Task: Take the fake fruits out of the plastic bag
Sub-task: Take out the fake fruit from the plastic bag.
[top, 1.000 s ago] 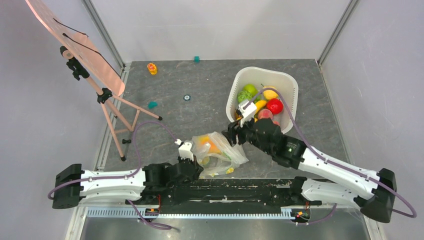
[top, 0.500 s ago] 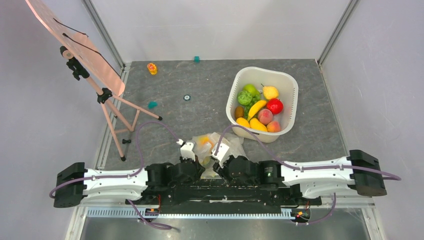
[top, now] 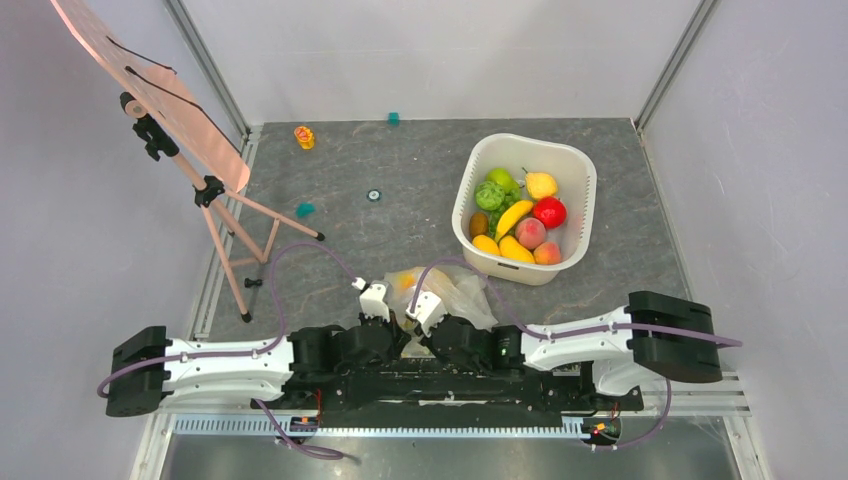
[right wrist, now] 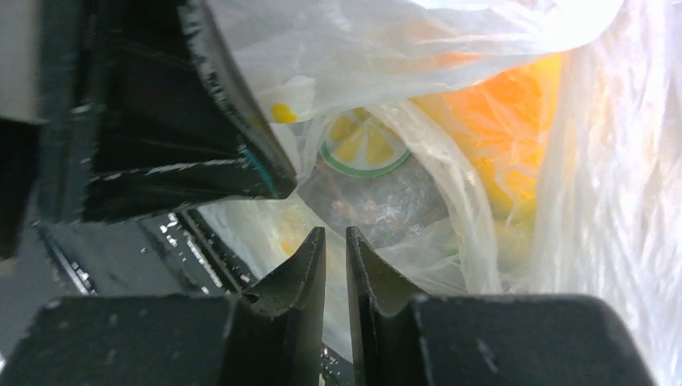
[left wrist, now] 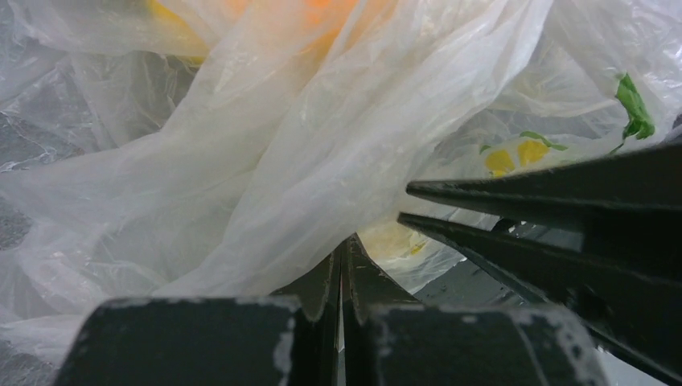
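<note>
As it lies crumpled at the table's (top: 400,200) near edge, bag (top: 450,292): orange fruit (right wrist: 499,121) inside.
Left tool (left wrist: 343,241): pinching bag film.
Right tool (right wrist: 335,233): nearly together; pinching anything, cannot tell.

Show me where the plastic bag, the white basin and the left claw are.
plastic bag (top: 466,302): top external view, on its crinkled right side.
white basin (top: 521,138): top external view, on the far rim.
left claw (left wrist: 342,245): left wrist view, between its closed fingertips.
</note>
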{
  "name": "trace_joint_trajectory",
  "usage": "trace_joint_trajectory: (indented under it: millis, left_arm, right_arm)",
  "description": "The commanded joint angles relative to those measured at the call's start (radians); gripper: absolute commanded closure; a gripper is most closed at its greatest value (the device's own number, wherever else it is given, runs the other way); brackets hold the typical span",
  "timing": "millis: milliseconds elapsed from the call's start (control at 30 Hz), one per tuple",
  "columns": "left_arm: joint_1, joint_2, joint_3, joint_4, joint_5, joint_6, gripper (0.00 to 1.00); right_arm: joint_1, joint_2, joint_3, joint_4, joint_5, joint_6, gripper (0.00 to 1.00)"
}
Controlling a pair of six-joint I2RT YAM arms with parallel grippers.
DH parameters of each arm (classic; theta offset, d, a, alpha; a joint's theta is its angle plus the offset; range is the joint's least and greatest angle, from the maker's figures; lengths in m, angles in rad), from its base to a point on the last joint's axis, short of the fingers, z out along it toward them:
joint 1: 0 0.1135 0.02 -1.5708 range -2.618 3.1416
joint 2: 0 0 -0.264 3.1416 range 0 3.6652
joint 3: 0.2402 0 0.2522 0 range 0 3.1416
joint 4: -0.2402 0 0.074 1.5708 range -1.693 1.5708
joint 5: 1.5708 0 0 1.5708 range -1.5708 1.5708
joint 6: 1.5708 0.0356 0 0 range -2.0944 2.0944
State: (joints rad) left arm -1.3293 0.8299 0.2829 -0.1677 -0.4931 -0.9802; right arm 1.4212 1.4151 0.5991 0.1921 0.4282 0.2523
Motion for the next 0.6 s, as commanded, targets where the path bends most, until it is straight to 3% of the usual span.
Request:
trace_joint_trajectory:
  millis: [0, 367, 567]
  left_arm:
    - [-0.003, -0.019, -0.01, 0.037, -0.021, -0.021, 0.98]
    - [-0.003, -0.002, -0.025, 0.048, -0.021, -0.021, 0.98]
    - [-0.002, -0.01, -0.037, 0.046, -0.027, -0.03, 0.98]
  right_arm:
    - [-0.032, 0.037, 0.039, 0.092, 0.049, 0.031, 0.83]
    - [-0.079, 0.146, 0.07, 0.113, 0.038, -0.03, 0.81]
    - [-0.088, 0.178, 0.104, 0.103, 0.055, -0.086, 0.72]
